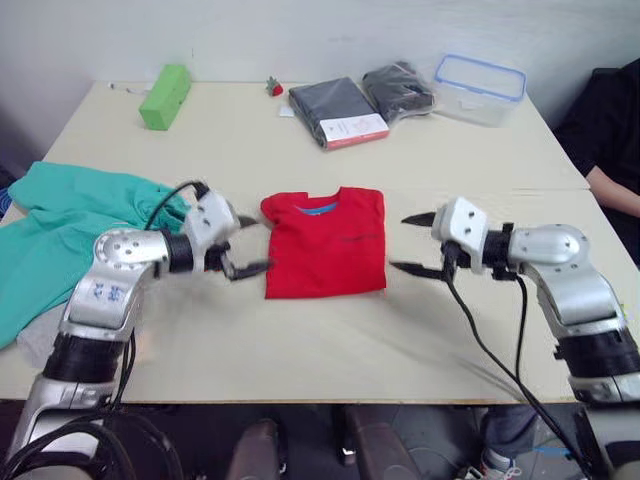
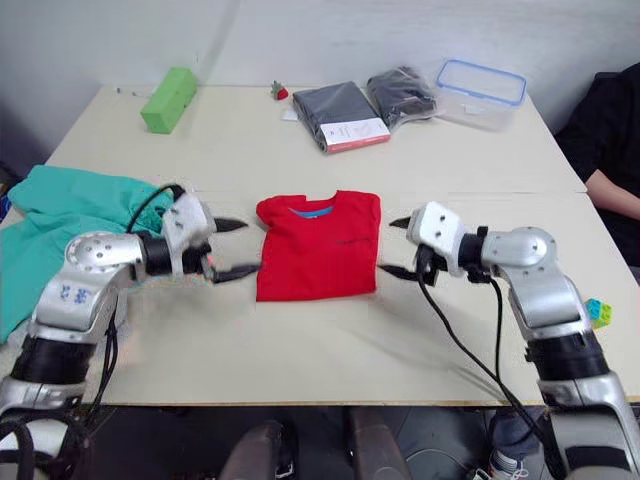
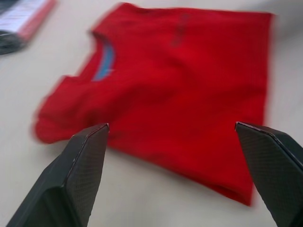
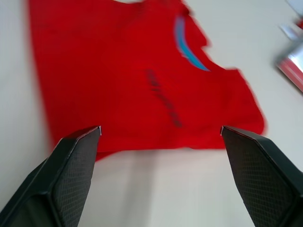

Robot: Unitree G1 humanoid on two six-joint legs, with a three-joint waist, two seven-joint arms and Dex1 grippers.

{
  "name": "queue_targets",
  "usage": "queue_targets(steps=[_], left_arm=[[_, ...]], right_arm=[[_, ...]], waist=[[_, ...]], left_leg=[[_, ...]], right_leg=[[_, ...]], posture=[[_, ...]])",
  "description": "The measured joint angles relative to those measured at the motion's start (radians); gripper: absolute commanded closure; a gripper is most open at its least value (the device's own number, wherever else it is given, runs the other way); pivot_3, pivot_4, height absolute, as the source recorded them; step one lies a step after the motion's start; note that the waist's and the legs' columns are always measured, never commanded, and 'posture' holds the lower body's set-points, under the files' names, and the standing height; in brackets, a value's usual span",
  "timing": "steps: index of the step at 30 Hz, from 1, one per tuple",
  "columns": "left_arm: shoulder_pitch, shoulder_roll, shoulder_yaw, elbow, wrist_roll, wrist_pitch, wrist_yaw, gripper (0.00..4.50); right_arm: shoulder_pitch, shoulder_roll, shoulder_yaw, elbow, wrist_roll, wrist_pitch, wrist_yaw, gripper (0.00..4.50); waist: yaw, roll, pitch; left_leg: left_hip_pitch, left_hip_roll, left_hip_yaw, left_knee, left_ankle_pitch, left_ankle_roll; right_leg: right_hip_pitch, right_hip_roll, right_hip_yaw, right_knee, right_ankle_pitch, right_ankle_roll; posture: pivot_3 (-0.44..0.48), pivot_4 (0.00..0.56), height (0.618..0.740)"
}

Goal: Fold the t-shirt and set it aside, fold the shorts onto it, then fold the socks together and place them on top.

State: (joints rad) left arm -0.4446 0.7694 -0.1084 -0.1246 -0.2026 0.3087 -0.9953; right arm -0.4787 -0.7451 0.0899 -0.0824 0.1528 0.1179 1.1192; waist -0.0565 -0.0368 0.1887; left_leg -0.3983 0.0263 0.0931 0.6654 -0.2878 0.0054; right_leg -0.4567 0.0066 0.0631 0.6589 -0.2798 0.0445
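Observation:
The red t-shirt [image 1: 326, 243] lies folded into a neat rectangle at the table's middle, blue neck label facing the far side. My left gripper [image 1: 248, 245] hovers open just off its left edge, and my right gripper [image 1: 410, 243] stands open just off its right edge; neither touches the cloth. Both wrist views show the t-shirt [image 3: 175, 80] [image 4: 137, 80] lying between widely spread fingers. The teal-green shorts [image 1: 70, 225] lie spread at the table's left edge. A bit of light grey cloth [image 1: 38, 335] under my left arm may be the socks.
Along the far side sit a lime-green block [image 1: 166, 95], a small red object [image 1: 275, 88], dark packaged garments [image 1: 338, 110] [image 1: 398, 90] and a clear blue-rimmed container [image 1: 480, 88]. A person's arm [image 1: 618, 185] rests at the table's right. Small coloured blocks [image 2: 598, 311] lie near the right edge.

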Motion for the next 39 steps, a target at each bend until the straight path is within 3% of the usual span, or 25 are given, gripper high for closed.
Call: queue_targets(steps=[3, 10, 13, 23, 25, 26, 30, 39], left_arm=[[0.034, 0.017, -0.09, -0.019, 0.089, -0.094, -0.03, 0.04], [-0.007, -0.023, -0.148, 0.067, 0.237, -0.179, 0.027, 0.04], [-0.046, -0.053, -0.153, 0.124, 0.284, -0.206, 0.058, 0.61], [-0.051, -0.072, -0.166, 0.187, 0.295, -0.264, 0.037, 3.74], [-0.051, -0.072, -0.166, 0.187, 0.295, -0.263, 0.035, 4.38], [-0.051, -0.072, -0.166, 0.186, 0.294, -0.263, 0.033, 4.47], [-0.028, -0.061, -0.162, 0.16, 0.267, -0.26, -0.001, 4.47], [0.265, 0.145, -0.122, -0.192, 0.06, -0.153, -0.215, 4.47]], right_arm=[[0.032, 0.0, 0.064, -0.014, -0.08, -0.141, -0.004, 0.39], [-0.009, 0.06, 0.182, 0.128, -0.312, -0.374, -0.141, 0.39], [-0.065, 0.111, 0.216, 0.222, -0.396, -0.415, -0.22, 0.96], [-0.076, 0.124, 0.231, 0.31, -0.435, -0.49, -0.246, 4.46], [-0.075, 0.117, 0.231, 0.307, -0.421, -0.488, -0.23, 4.5], [-0.069, 0.111, 0.231, 0.296, -0.408, -0.483, -0.215, 4.5], [-0.005, 0.057, 0.22, 0.198, -0.333, -0.43, -0.134, 4.5], [0.317, -0.145, 0.164, -0.239, -0.07, -0.203, 0.04, 4.5]], waist=[[-0.002, -0.001, 0.001], [-0.003, -0.001, 0.001], [-0.002, -0.001, 0.001], [-0.001, -0.001, 0.001], [-0.002, -0.001, 0.001], [-0.001, -0.001, 0.001], [0.001, -0.001, 0.001], [0.001, -0.001, 0.001]], left_leg=[[0.017, 0.001, 0.0, -0.002, 0.001, 0.001], [0.025, 0.001, 0.001, -0.004, 0.001, 0.002], [0.025, 0.001, 0.001, -0.004, 0.0, 0.001], [0.028, 0.001, 0.001, -0.005, -0.001, 0.001], [0.027, 0.002, 0.001, -0.005, -0.001, 0.001], [0.027, 0.002, 0.0, -0.005, -0.001, 0.001], [0.027, 0.002, 0.0, -0.006, -0.002, 0.0], [0.029, 0.003, -0.002, -0.009, -0.005, -0.002]], right_leg=[[0.018, 0.002, 0.0, -0.007, 0.0, -0.002], [0.027, 0.001, 0.0, -0.009, -0.001, -0.003], [0.026, 0.001, 0.0, -0.006, -0.001, -0.003], [0.028, 0.001, 0.0, -0.005, -0.002, -0.003], [0.027, 0.001, 0.0, -0.004, -0.002, -0.003], [0.027, 0.001, 0.0, -0.004, -0.002, -0.003], [0.027, 0.001, 0.0, -0.005, -0.002, -0.003], [0.028, 0.001, -0.002, -0.005, -0.008, -0.004]], posture=[[0.0, 0.15, 0.74], [0.0, 0.15, 0.74], [0.0, 0.15, 0.74], [0.0, 0.15, 0.74], [0.0, 0.15, 0.74], [0.0, 0.15, 0.74], [0.0, 0.15, 0.74], [0.0, 0.15, 0.74]])
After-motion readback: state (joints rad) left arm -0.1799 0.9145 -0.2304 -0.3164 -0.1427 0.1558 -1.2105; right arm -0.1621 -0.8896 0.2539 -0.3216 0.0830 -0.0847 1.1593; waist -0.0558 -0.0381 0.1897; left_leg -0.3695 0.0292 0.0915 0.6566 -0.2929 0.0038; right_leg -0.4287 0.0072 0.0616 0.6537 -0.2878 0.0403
